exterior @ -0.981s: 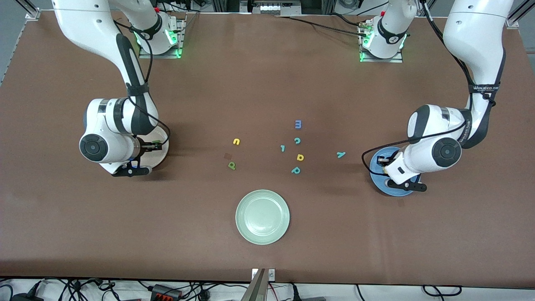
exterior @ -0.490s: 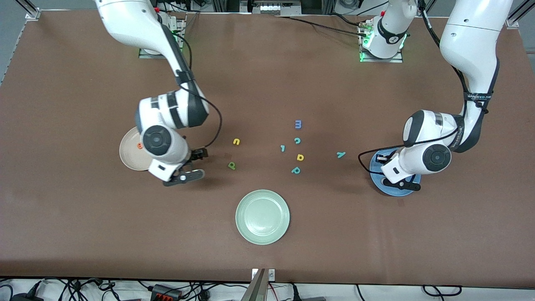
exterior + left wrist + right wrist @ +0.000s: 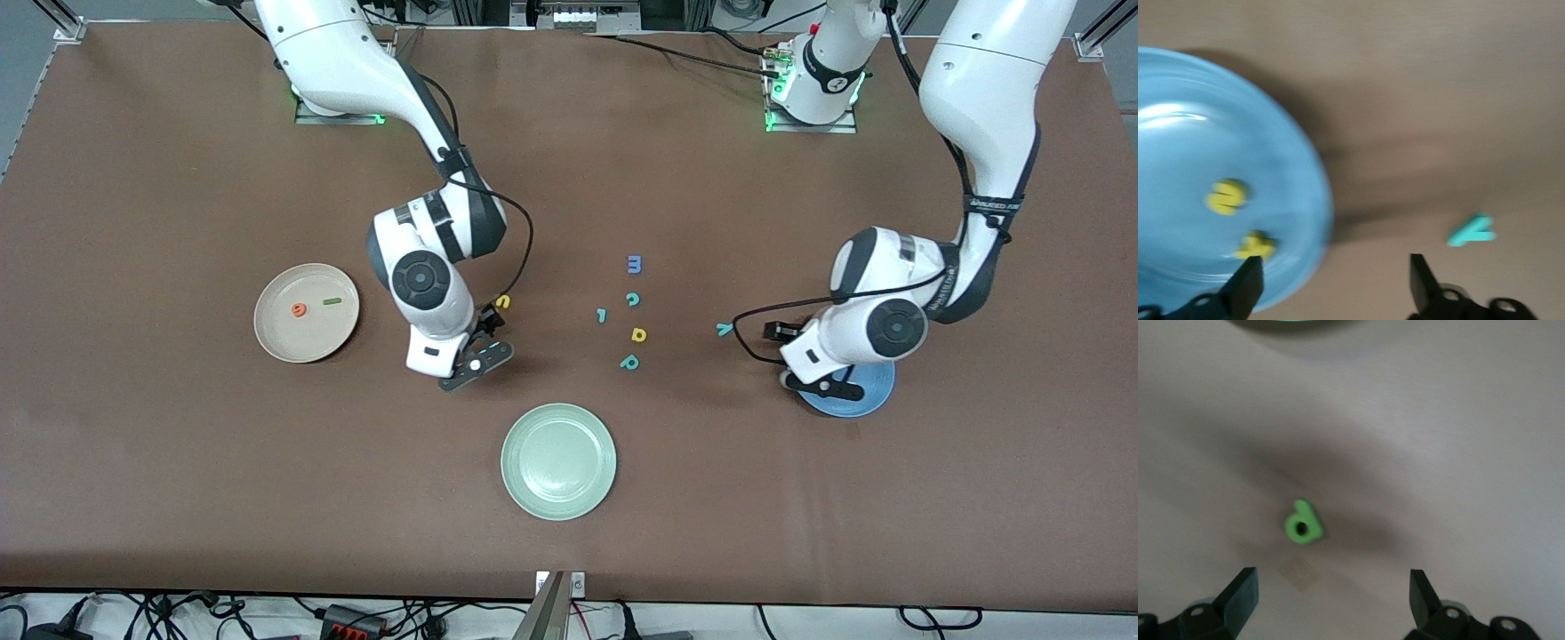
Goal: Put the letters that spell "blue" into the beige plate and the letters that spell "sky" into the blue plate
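The green "b" (image 3: 1302,529) lies flat on the table under your right gripper (image 3: 1331,600), centred between its spread, empty jaws, while the teal "y" (image 3: 1471,231) sits just off the left gripper (image 3: 1331,280), likewise open.

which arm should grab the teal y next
Left. The left gripper hangs open over the blue plate's rim, with the teal y lying on the table just beside it. The right gripper is open over the green b, toward the beige plate's end.
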Tool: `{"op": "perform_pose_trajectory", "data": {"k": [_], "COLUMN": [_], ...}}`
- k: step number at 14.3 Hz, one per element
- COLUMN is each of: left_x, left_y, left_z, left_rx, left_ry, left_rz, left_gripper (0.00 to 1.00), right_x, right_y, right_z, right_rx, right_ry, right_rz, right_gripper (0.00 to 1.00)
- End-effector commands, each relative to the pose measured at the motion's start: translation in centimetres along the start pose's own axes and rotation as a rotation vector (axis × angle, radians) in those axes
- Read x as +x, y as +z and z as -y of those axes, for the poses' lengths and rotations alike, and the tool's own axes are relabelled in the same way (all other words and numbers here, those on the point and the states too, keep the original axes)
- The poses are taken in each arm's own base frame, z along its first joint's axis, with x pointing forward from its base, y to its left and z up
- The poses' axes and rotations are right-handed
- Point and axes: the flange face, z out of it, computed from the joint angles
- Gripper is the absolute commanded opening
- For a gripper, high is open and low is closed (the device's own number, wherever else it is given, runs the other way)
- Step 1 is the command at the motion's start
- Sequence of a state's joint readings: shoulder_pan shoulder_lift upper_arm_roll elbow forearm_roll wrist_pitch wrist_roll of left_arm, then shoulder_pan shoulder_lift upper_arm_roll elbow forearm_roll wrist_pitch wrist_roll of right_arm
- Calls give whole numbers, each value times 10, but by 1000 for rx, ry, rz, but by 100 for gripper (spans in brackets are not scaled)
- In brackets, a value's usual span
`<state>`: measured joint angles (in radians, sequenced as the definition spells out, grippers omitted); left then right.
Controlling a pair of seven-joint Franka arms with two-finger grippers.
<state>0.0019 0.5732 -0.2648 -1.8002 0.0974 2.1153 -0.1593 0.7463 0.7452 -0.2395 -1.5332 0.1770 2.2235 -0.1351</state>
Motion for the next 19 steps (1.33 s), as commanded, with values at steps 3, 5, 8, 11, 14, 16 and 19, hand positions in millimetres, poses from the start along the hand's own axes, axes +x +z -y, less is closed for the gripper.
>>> {"op": "perform_pose_trajectory", "data": {"k": [3, 5, 8, 11, 14, 16, 19], "left_x": [-14, -24, -31, -32, -35, -37, -37], "left_y": [27, 49, 62, 64, 65, 60, 57], "left_z": [-61, -66, -62, -66, -62, -60, -63], "left_rx": [-27, -56, -64, -69, -58, -42, -39], "left_ry": [0, -6, -45, -105, -109, -112, -142], "left_rz": [-108, -184, -188, -183, -156, -128, -120], "left_gripper": [100, 100, 100, 100, 100, 78, 65], "right_x": [6, 5, 4, 5, 6, 6, 7], "right_y": [29, 36, 43, 50, 50, 49, 48], "right_z": [18, 18, 15, 13, 14, 16, 18], "right_rx": [-22, -24, -25, -33, -35, -36, -40], "right_ry": [-69, -122, -150, -166, -168, -173, -182], "right_rz": [-28, -16, -8, -26, -33, -35, -36], "right_gripper": [78, 72, 63, 58, 51, 50, 50]}}
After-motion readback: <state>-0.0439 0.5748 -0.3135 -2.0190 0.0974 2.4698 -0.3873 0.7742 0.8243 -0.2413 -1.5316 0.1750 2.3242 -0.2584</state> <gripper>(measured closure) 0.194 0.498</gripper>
